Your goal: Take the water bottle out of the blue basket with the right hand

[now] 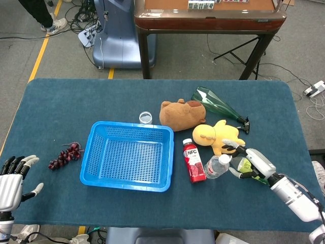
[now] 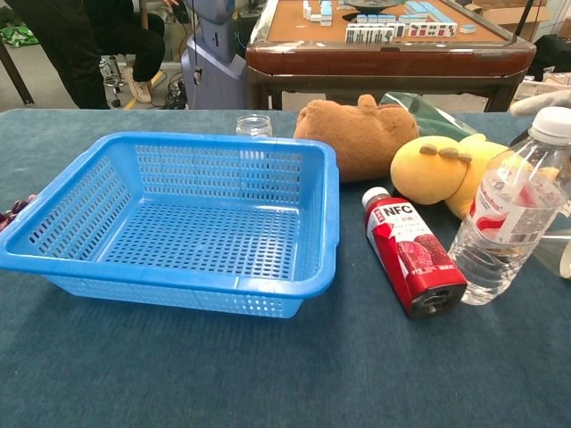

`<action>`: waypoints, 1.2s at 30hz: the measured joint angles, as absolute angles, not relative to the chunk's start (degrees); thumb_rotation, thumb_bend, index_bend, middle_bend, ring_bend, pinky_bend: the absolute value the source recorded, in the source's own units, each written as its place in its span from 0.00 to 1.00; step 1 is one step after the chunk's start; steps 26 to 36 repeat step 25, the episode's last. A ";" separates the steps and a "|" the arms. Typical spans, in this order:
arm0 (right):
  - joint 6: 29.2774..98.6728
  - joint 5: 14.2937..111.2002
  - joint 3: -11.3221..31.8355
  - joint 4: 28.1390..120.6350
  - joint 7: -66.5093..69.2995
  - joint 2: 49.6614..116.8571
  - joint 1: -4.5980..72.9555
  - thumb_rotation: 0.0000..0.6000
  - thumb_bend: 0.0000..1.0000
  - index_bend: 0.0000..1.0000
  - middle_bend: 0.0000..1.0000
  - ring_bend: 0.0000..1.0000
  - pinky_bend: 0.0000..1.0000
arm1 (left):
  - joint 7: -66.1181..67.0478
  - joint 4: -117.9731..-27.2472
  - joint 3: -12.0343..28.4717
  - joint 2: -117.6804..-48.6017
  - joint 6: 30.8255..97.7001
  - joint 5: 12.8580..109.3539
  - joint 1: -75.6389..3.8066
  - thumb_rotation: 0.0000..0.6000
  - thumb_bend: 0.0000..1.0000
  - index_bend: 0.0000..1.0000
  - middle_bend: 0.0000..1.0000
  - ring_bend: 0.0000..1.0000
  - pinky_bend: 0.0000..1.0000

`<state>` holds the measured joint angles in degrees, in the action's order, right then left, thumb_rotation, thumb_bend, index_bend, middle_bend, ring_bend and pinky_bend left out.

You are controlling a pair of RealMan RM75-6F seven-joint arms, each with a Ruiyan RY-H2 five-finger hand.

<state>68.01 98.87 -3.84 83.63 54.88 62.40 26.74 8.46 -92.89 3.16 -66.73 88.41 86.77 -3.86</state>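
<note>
The clear water bottle (image 1: 216,168) (image 2: 504,223) stands tilted on the blue cloth right of the blue basket (image 1: 129,125) (image 2: 223,141), which holds nothing. Its base sits beside the red juice bottle (image 1: 193,161) (image 2: 412,254) and its cap leans toward my right hand (image 1: 249,163). That hand's fingers are spread on either side of the cap, and no grip on the bottle shows. In the chest view only one fingertip (image 2: 540,101) appears above the cap. My left hand (image 1: 11,183) hovers over the table's front left corner, fingers apart and holding nothing.
A yellow plush (image 1: 216,134) lies just behind the bottle and right hand, with a brown plush (image 1: 182,114) and a green glass bottle (image 1: 218,105) further back. A small glass jar (image 1: 145,117) stands behind the basket. Grapes (image 1: 65,156) lie left of it.
</note>
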 measured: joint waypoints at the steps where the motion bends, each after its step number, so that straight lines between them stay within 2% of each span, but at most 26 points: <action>1: 68.89 98.75 -3.64 83.89 54.81 61.98 26.58 1.00 0.33 0.08 0.19 0.20 0.30 | 8.48 -92.92 3.18 -66.71 88.44 86.78 -3.86 1.00 0.22 0.29 0.24 0.16 0.09; 6: 72.73 98.00 -2.77 85.68 53.10 59.13 25.40 1.00 0.33 0.09 0.20 0.20 0.30 | 8.61 -93.11 3.29 -66.50 88.34 86.60 -3.95 1.00 0.22 0.29 0.24 0.16 0.09; 9: 74.15 96.88 -2.22 86.68 49.22 58.06 24.25 1.00 0.33 0.15 0.26 0.20 0.30 | 8.69 -93.16 3.38 -66.48 88.22 86.57 -4.12 1.00 0.22 0.29 0.24 0.16 0.09; 15: 78.18 93.27 -1.09 89.42 33.27 56.94 20.39 1.00 0.34 0.29 0.32 0.25 0.32 | 9.03 -93.11 3.45 -66.71 87.94 86.90 -4.55 1.00 0.22 0.29 0.24 0.16 0.09; 22: 86.66 89.03 -0.79 92.06 15.88 57.18 11.97 1.00 0.34 0.32 0.35 0.27 0.37 | 9.51 -93.25 3.35 -66.92 87.95 87.34 -4.78 1.00 0.22 0.29 0.24 0.16 0.09; 25: 91.38 88.21 -0.90 91.82 13.35 58.07 7.93 1.00 0.35 0.34 0.36 0.29 0.37 | 9.65 -93.37 3.27 -66.90 87.95 87.56 -4.86 1.00 0.22 0.29 0.24 0.16 0.09; 36: 91.38 88.21 -0.90 91.82 13.35 58.07 7.93 1.00 0.35 0.34 0.36 0.29 0.37 | 9.65 -93.37 3.27 -66.90 87.95 87.56 -4.86 1.00 0.22 0.29 0.24 0.16 0.09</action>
